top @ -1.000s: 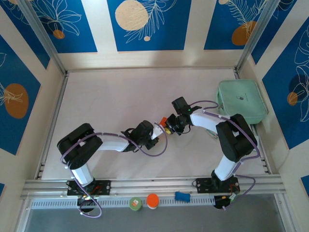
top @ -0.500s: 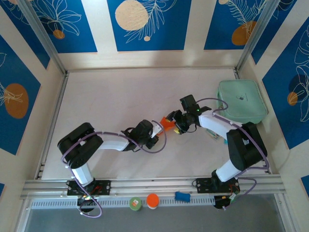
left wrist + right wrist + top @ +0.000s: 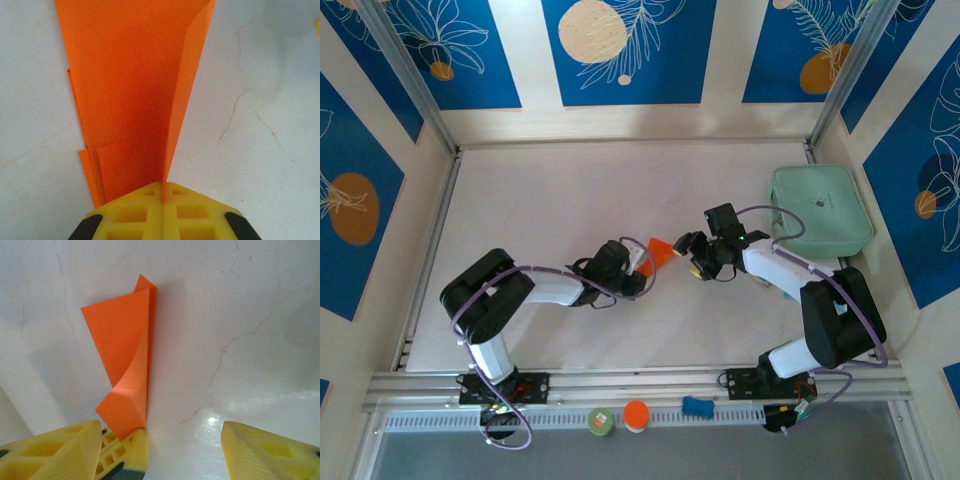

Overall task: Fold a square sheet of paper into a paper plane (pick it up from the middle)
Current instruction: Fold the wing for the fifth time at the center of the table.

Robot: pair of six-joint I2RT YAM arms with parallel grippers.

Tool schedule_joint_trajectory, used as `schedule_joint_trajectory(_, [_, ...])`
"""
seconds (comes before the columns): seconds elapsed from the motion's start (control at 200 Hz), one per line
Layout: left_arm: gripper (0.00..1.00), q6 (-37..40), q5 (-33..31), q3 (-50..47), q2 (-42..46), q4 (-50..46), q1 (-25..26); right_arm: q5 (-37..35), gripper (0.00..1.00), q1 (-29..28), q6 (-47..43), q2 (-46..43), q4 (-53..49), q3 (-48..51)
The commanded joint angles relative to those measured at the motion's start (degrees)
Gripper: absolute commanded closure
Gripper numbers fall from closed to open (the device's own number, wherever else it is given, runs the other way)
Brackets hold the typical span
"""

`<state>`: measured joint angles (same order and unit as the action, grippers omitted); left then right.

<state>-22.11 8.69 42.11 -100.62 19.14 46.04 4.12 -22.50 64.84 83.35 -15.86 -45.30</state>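
We are seeing one orange paper plane (image 3: 660, 248), partly folded, near the middle of the desk (image 3: 550, 190). Of the two grippers, the left gripper (image 3: 642, 259) is clamping its jaws on the plane's narrow end. The right gripper (image 3: 689, 255) is keeping its jaws apart, just beside the paper. Half a second ago it was touching the paper; now it is standing further right. One mint-green case (image 3: 820, 210) is lying at the right edge.

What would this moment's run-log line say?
left pincer: shut on paper plane | right pincer: open, beside it | flap: curled up
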Motion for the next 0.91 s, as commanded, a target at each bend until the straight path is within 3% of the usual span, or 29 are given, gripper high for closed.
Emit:
schedule_joint_trajectory(0.0, [1.0, -6.0, 4.3, 0.2, -0.9, 2.0, -1.4, 2.7, 0.38, -0.7, -3.4, -0.8, 4.3, 2.0])
schedule_joint_trajectory(0.37, [1.0, -19.6, 13.1, -2.8, -2.4, 10.6, -5.5, 8.6, 0.43, -2.7, -14.3, 4.5, 10.6, 2.3])
schedule_joint_trajectory(0.625, [1.0, -25.3, 15.5, -3.9, -3.2, 12.7, -7.1, 10.6, 0.45, -3.4, -20.6, 12.0, 6.3, -4.3])
schedule_joint_trajectory(0.9, [1.0, -30.9, 17.8, -4.4, -4.5, 13.9, -8.5, 8.0, 0.44, -5.3, -24.4, 17.8, 0.1, -11.5])
